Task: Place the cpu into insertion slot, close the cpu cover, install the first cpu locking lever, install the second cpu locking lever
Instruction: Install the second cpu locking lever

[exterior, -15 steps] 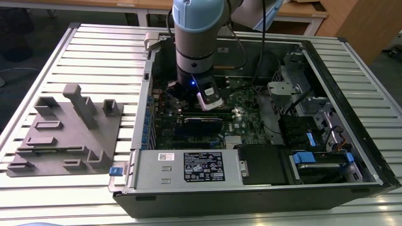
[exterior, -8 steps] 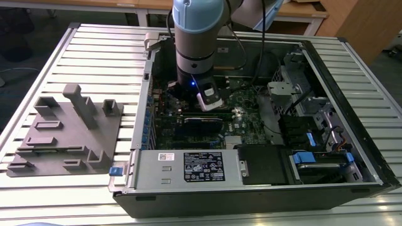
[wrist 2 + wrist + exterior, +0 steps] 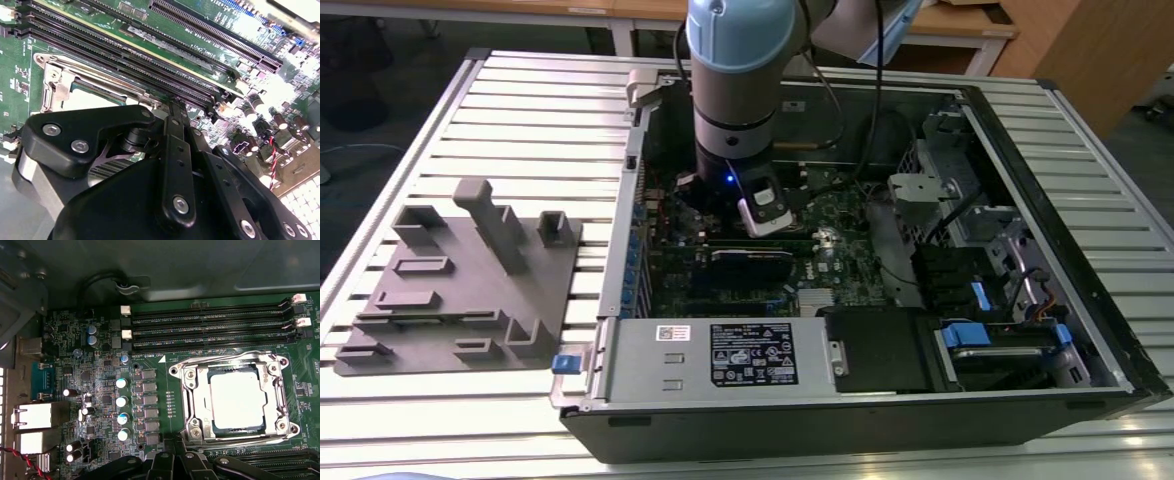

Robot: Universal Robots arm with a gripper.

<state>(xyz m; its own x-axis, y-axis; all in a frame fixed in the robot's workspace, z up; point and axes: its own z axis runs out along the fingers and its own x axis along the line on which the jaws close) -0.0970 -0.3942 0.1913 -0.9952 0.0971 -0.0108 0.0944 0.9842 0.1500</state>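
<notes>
Cpu point(image 3: 237, 401): flat square chip with a pale metal top, seated in the insertion slot point(image 3: 216, 429), whose dark rim shows around the chip's edges in the first wrist view.

Cpu cover point(image 3: 192, 400): silver metal frame with a window cut-out, lying down flat over the socket; the chip's top shows through the window. In the second wrist view a corner of the same cover point(image 3: 56, 86) is visible just beyond the claw's linkage.

Locking levers: thin wire rods run along the frame's edges; whether they are latched cannot be told.

Claw point(image 3: 172, 456): black linkage arms poised at the socket's edge, right beside the frame. In the second wrist view the claw point(image 3: 175, 107) has its arms drawn in toward one narrow tip; the fingers are closed, and nothing is seen held.

Motherboard point(image 3: 100, 390): green, carrying long black memory slots point(image 3: 205, 327) next to the socket and a row of capacitors point(image 3: 122, 409) on the socket's other side.

Computer case point(image 3: 1067, 300): open, lying on its side on the slatted tabletop point(image 3: 534, 110). The robot arm point(image 3: 736, 90) descends into it from above.

Grey fixture block point(image 3: 460, 290): on the tabletop at the exterior view's left, apart from the case.
</notes>
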